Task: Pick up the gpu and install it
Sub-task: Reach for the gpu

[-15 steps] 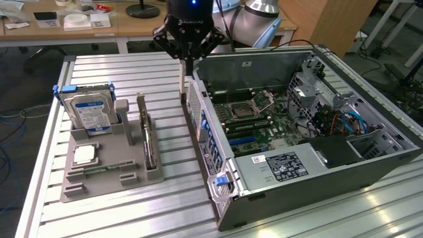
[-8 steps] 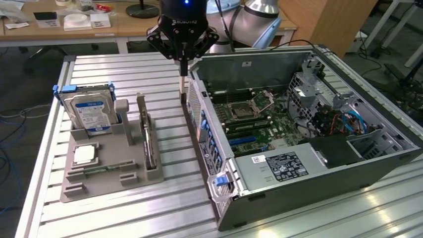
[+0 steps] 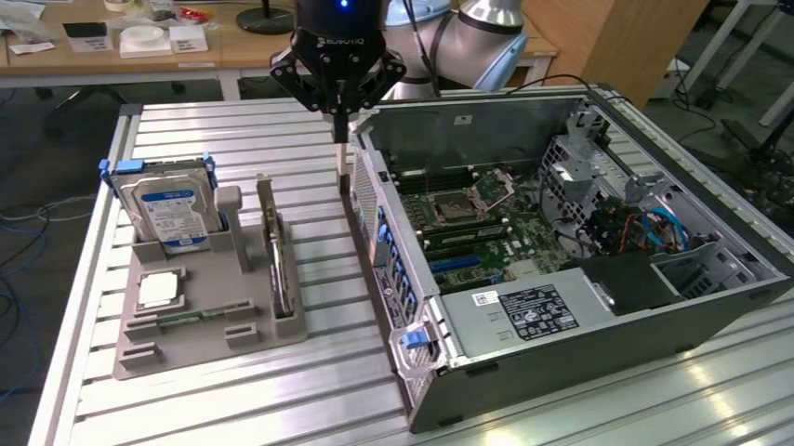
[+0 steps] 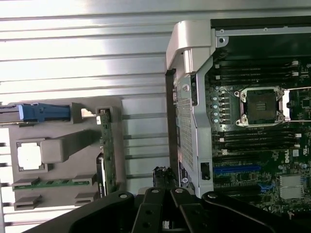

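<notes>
Jaws clenched tight, tips pressed together w/ nothing between them. They hang pointing down from the arm [image 3: 490, 37] over the bench [image 3: 248, 409], above the gap between holder [image 3: 186, 358] and case [image 3: 596, 353], close to the case's side wall and near its far corner in the exterior view. They touch nothing.

Gpu [image 3: 279, 265] stands on edge in a slot of the grey holder, on the side nearest the case. Green board edge shows in the wrist view. It is apart from the jaws, lower and toward the exterior view's left of them.

Also in the holder: hdd [image 3: 167, 209] w/ blue-white label, upright in blue rails at the far end; square silver cpu [image 3: 159, 290] lying flat in its recess, between hdd and the holder's near end; ram stick [image 4: 51, 183] standing on edge just beside the cpu.

Case lies on its side, open face up, at the exterior view's right of the holder. Inside: mobo [image 3: 496, 232] w/ open socket [image 3: 469, 197], psu [image 3: 534, 311] w/ label at the near end
</notes>
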`<state>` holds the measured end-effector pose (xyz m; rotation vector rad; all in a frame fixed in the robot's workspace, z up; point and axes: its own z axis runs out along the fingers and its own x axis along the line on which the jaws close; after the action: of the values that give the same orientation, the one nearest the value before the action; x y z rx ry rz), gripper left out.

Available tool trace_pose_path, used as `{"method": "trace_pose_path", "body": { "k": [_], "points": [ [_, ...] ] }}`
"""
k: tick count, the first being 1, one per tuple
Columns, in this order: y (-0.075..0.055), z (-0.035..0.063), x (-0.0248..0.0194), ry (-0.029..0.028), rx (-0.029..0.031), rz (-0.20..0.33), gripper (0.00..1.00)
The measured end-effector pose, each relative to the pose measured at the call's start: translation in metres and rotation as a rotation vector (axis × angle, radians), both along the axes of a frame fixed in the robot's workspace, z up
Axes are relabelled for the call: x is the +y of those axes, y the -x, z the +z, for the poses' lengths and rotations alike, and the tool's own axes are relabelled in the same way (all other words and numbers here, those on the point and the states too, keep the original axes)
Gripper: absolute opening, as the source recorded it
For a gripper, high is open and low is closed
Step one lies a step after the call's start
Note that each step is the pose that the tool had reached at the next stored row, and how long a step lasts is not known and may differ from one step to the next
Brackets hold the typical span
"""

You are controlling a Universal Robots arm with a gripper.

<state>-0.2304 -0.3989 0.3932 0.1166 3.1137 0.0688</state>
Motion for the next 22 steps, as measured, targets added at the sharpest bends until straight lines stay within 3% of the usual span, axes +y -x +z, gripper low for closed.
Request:
{"method": "trace_pose_path", "body": {
  "k": [22],
  "points": [
    [0.017, -0.0001, 0.0000, 0.0000, 0.0000, 0.000, 0.10]
  ]
}}
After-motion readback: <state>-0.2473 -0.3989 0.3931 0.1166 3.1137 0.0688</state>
